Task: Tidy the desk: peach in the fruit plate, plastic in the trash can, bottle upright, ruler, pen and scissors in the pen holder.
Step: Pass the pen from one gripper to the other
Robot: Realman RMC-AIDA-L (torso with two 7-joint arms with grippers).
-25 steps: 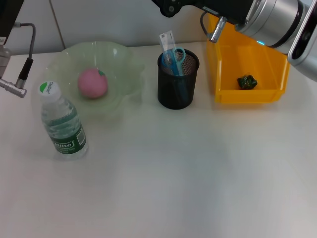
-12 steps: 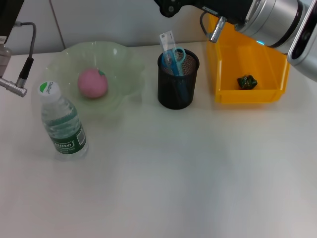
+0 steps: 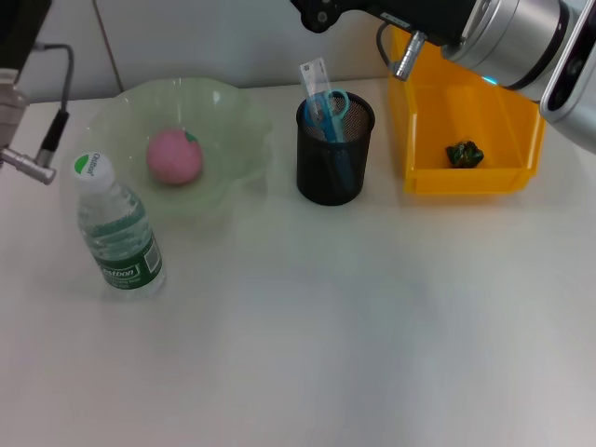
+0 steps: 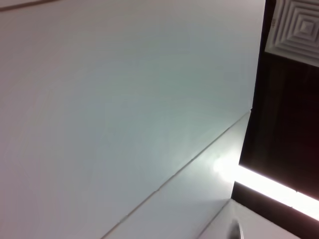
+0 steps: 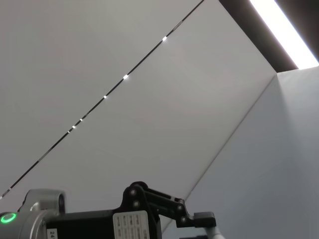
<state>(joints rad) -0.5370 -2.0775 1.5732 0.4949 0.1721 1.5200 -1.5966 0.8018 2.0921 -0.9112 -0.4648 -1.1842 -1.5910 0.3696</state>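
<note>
The pen holder (image 3: pixel 334 154), a black mesh cup, stood upright on the desk (image 3: pixel 372 326) with the ruler (image 3: pixel 316 78) and the blue-handled scissors (image 3: pixel 331 104) poking out of its top; a pen could not be told apart from them inside; to the holder's left sat the pale green fruit plate (image 3: pixel 223 112) with the pink peach (image 3: pixel 174 155) resting in its hollow; nearer the camera than the plate and well left of the holder, the bottle (image 3: pixel 117 229) stood upright on its base, cap on; to the holder's right lay the yellow trash can (image 3: pixel 466 182), an open bin, with a small dark green crumple of plastic (image 3: pixel 464 154) on its floor; judged from this layout, every item named in the task looked to be in its place. The right arm (image 3: pixel 503 37) hung high above the holder and the bin, and the left arm (image 3: pixel 19 102) sat at the edge beyond the plate; both wrist views faced ceiling and wall, the right one also showing part of an arm and its gripper, so neither tool's opening nor any load could be told. The likely risks were a low retreat of the left arm clipping the tall, light bottle and toppling it, or the right arm's cable fitting catching the ruler's tip and tipping the holder.
</note>
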